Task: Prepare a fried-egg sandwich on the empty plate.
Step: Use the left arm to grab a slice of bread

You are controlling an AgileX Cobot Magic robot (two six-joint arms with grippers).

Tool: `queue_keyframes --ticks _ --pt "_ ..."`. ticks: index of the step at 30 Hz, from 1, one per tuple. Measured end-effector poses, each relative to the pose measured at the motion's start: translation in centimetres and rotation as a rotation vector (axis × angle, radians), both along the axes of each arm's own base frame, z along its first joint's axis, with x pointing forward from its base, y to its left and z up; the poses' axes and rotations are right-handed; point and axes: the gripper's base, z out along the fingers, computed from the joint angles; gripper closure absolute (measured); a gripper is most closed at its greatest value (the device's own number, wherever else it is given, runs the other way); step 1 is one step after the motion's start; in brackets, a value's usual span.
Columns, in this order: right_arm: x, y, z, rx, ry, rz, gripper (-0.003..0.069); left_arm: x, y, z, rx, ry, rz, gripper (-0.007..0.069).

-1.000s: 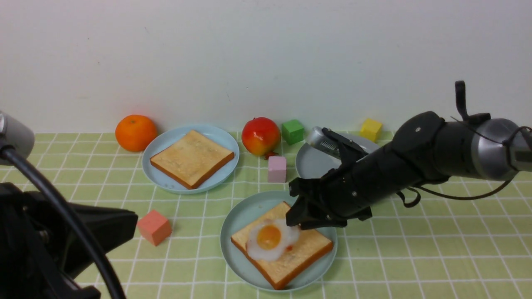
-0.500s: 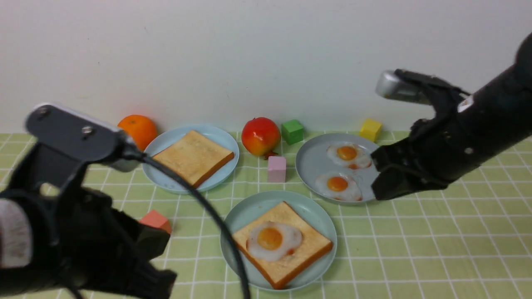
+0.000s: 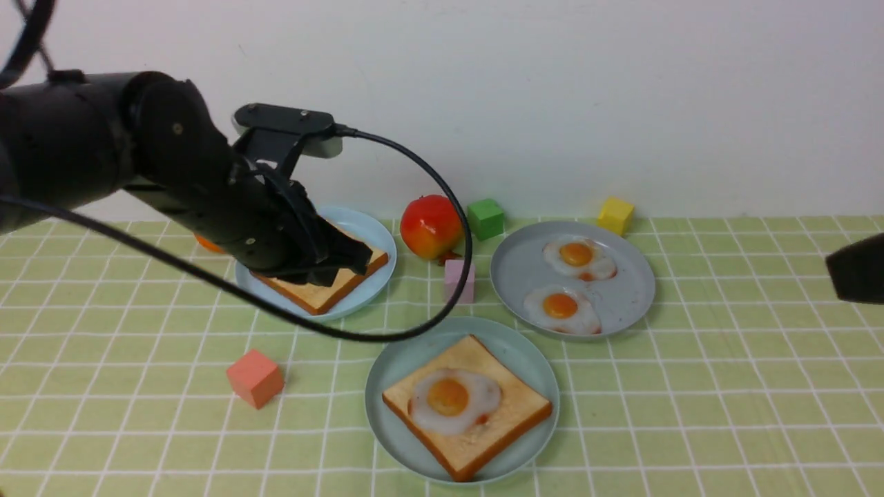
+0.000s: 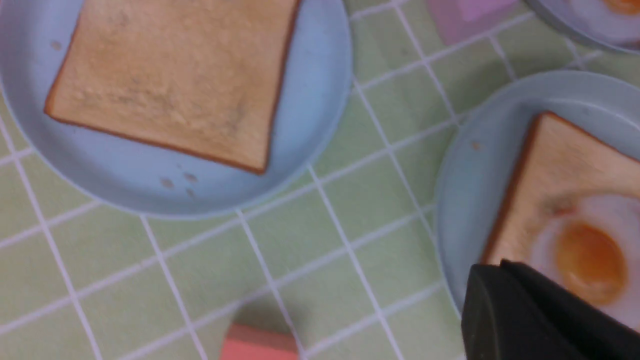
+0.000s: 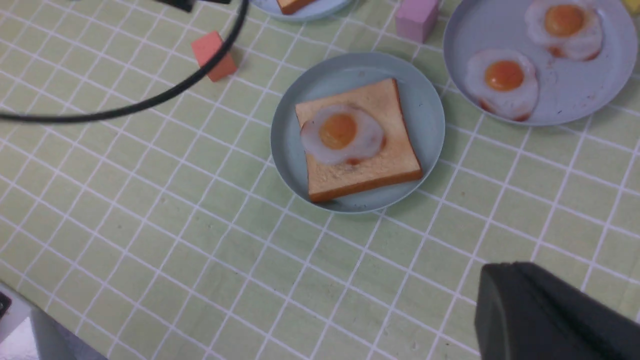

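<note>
Since the frame one second earlier, the right gripper (image 3: 856, 277) had withdrawn from the pale-teal plate (image 3: 397, 362) to the right edge of the bench (image 3: 760, 428). The left gripper (image 3: 349, 264) had swung in above the second toast slice (image 3: 324, 295) on the sky-blue plate (image 3: 376, 238), rear left. Both sets of fingers were together and held nothing. I noted the fried egg (image 3: 452, 400), glossy white with a round orange yolk. It lay flat on a thick square toast slice (image 3: 514, 414) with a golden top and brown crust, on that matte, low-rimmed plate near the front edge, centre. Two more eggs (image 3: 561, 308) lay on the grey-blue plate (image 3: 621, 297). A green checked cloth (image 3: 725, 359) covered the bench before a plain white wall (image 3: 552, 103).
</note>
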Motion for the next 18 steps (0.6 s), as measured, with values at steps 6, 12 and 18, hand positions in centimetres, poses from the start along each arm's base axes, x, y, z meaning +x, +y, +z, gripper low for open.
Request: queue_keyframes --ticks 6,12,18 --pt "-2.0 -0.8 0.6 0.009 -0.029 0.010 0.0661 4.7 -0.4 -3.4 0.109 -0.031 -0.042 0.0521" --pt "-2.2 -0.9 -0.6 -0.004 0.001 0.010 0.0661 7.2 -0.6 -6.7 0.206 -0.127 -0.095 0.0270" --pt "-1.6 -0.5 -3.4 -0.019 0.077 0.009 0.0661 8.3 -0.8 -10.1 0.250 -0.136 -0.125 0.0186"
